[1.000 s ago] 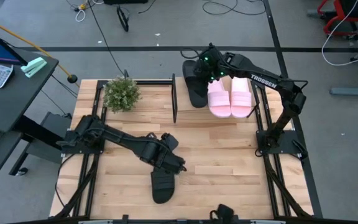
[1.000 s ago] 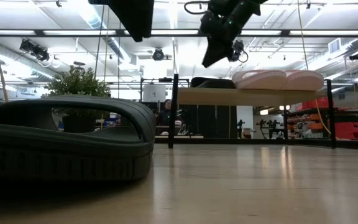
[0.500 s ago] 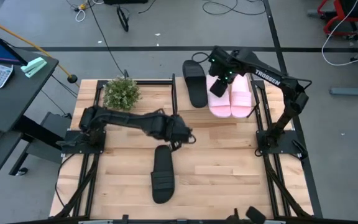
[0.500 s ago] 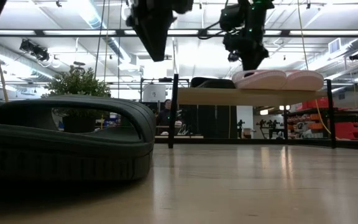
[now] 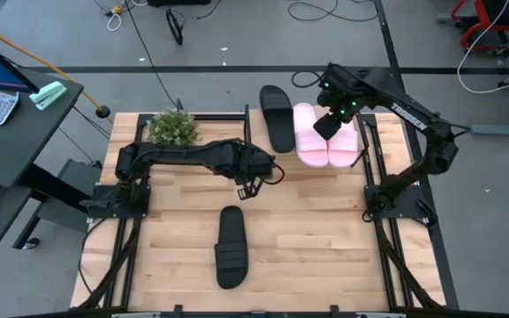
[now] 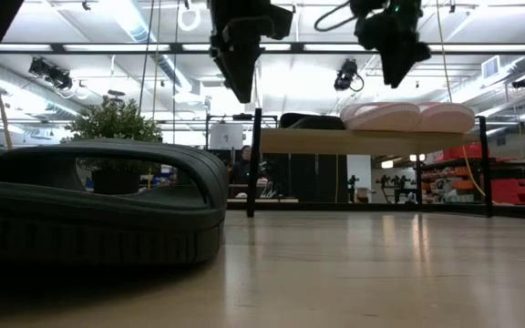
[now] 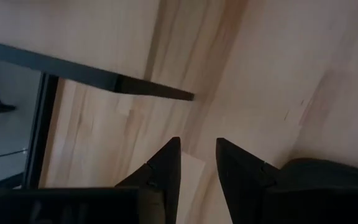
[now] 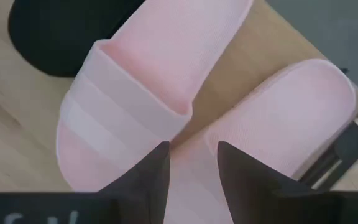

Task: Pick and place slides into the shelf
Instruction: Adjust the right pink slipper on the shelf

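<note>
Shelf [image 5: 312, 163] upper centre-right of high view, bearing two pink slides [image 5: 325, 134] and black slide [image 5: 277, 117]. Second black slide [image 5: 231, 246] lower centre on worktop [image 5: 316, 238]. Left tool [image 5: 246, 188] mid-frame, released, empty. Right tool [image 5: 325, 125] over pink slides, released, empty.

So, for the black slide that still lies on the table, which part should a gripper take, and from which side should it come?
Probably the wide strap of the black slide. It lies flat, sole down, apart from everything else, and in the low view the strap arches over the footbed with an open gap below. The left gripper, nearer and empty, could come from above and close one finger under that arch.
</note>
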You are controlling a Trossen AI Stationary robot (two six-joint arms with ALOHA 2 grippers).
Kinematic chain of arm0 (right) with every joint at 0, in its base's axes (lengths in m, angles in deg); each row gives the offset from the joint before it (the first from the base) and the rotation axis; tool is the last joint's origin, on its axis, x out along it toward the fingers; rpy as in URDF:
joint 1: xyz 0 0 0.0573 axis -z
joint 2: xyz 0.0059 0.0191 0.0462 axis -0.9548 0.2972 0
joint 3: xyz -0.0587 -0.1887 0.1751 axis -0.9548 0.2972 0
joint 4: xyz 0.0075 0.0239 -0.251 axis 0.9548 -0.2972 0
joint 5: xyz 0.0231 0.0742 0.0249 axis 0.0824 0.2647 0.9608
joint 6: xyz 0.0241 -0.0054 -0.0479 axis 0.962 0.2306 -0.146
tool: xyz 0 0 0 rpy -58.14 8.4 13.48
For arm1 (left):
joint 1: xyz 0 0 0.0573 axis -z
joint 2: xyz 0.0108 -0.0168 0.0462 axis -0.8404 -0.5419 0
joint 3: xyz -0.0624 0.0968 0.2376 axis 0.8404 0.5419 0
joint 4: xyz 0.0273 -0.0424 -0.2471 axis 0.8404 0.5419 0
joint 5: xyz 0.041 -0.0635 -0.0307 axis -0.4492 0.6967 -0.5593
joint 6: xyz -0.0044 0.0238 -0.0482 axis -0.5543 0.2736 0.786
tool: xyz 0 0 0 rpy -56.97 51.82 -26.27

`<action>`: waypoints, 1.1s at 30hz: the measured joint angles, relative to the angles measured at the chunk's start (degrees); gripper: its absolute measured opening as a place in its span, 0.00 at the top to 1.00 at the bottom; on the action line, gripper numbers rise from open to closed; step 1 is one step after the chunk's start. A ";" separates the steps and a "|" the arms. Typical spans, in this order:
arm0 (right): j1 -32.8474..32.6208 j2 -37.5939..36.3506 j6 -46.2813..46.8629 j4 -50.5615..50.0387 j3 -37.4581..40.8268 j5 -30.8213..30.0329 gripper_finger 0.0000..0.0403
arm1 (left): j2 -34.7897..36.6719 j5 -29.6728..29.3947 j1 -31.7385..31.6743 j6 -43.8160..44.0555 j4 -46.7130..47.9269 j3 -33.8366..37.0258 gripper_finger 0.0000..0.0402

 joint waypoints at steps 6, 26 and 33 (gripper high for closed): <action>-0.39 -0.34 2.59 0.32 0.11 1.63 0.65 | 0.00 0.51 -0.26 -1.90 -2.81 0.00 0.73; -1.59 0.47 3.85 -3.61 10.20 -5.03 0.67 | 0.00 0.97 -0.24 -1.72 -3.11 0.00 0.73; -3.53 0.54 4.63 -4.18 8.46 -8.24 0.70 | 0.00 0.97 -0.24 -1.90 -4.74 0.00 0.73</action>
